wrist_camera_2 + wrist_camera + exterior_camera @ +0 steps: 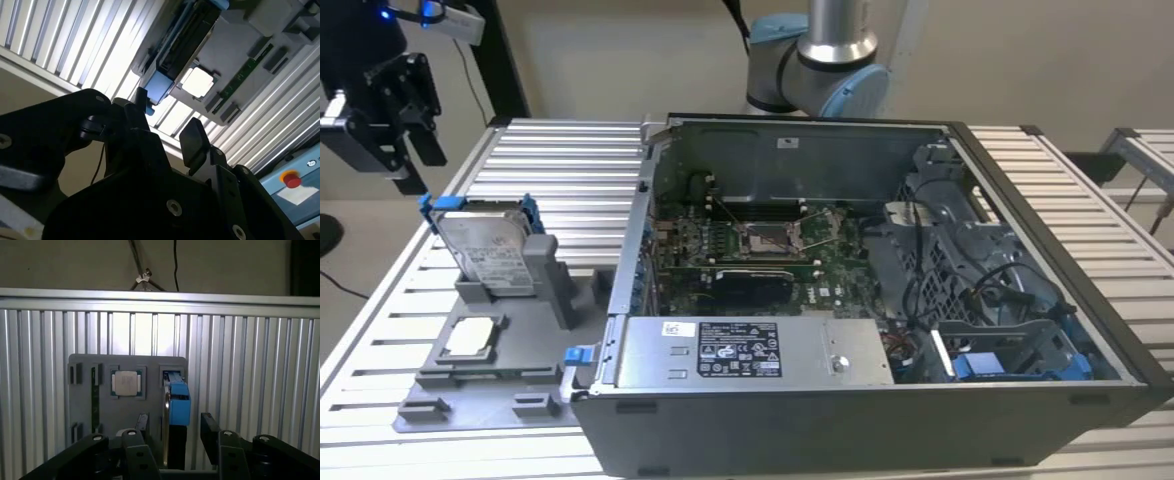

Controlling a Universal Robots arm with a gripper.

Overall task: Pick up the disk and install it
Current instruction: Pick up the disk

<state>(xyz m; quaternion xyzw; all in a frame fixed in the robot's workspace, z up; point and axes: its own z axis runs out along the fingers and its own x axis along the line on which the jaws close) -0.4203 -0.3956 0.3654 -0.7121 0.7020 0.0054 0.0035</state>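
Although nothing is gripped, the claw [414,160] is held open above the disk [491,250], which is stood upright near the surface's [374,330] edge.

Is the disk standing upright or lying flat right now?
Upright: the disk stands on edge in the grey holder, outside the computer case.

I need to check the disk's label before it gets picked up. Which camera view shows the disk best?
The exterior view: the disk stands upright in its grey holder, with its white-labelled face turned to the camera. In both wrist views it is seen edge-on, showing mainly its blue carrier rail.
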